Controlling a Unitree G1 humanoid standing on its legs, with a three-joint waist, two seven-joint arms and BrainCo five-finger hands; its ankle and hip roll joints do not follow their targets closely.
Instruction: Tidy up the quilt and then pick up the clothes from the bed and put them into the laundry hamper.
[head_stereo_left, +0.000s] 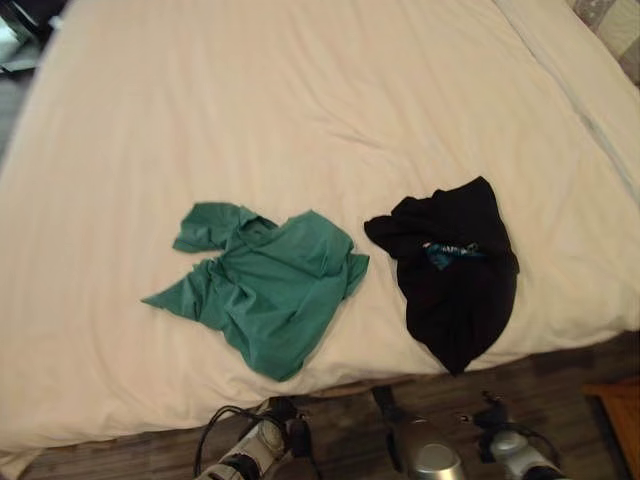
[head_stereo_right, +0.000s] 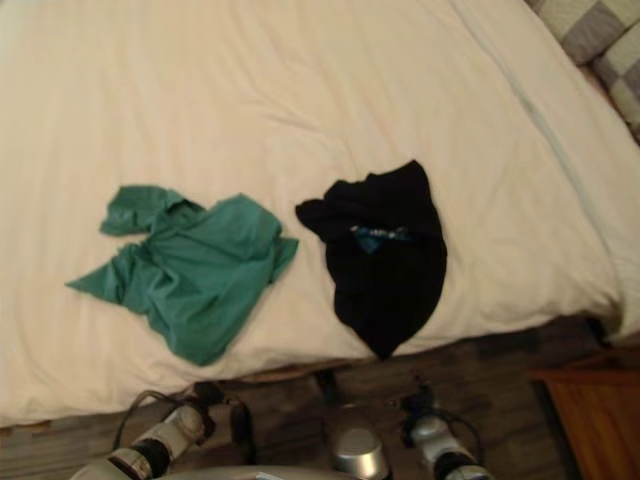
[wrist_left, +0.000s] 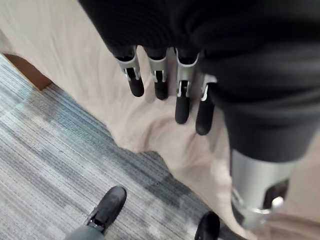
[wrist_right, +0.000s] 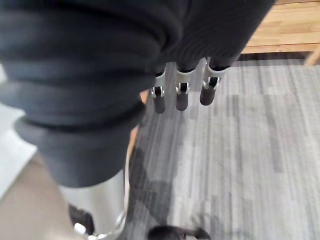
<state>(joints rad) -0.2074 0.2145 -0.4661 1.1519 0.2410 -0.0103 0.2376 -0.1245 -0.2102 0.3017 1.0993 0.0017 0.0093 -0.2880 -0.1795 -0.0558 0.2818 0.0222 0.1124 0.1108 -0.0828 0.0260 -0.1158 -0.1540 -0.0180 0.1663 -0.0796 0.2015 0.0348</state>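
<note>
A: What takes up most of the head views?
B: The bed (head_stereo_left: 300, 100), under a cream quilt (head_stereo_left: 150, 130) that fills the frame from the top edge down to the lower third. It lies mostly flat, with soft creases near the centre, and its near edge hangs over the side above the floor (head_stereo_left: 560, 380).

A: And the clothes?
B: Two pieces, both on the quilt near that front edge and apart from each other. A green shirt (head_stereo_left: 268, 285) lies crumpled at lower centre-left. A black garment (head_stereo_left: 455, 275) is bunched at lower centre-right, its lowest tip reaching right to the quilt's edge, with a bit of teal showing in its folds.

A: The hands?
B: The left hand (wrist_left: 165, 75) hangs with its fingers straight and slightly spread, holding nothing, above the draped quilt and grey carpet. The right hand (wrist_right: 182, 90) has relaxed, straight fingers too, empty, over the carpet.

A: Anything smaller?
B: A corner of checked pillow (head_stereo_right: 600, 40) at upper right.
</note>
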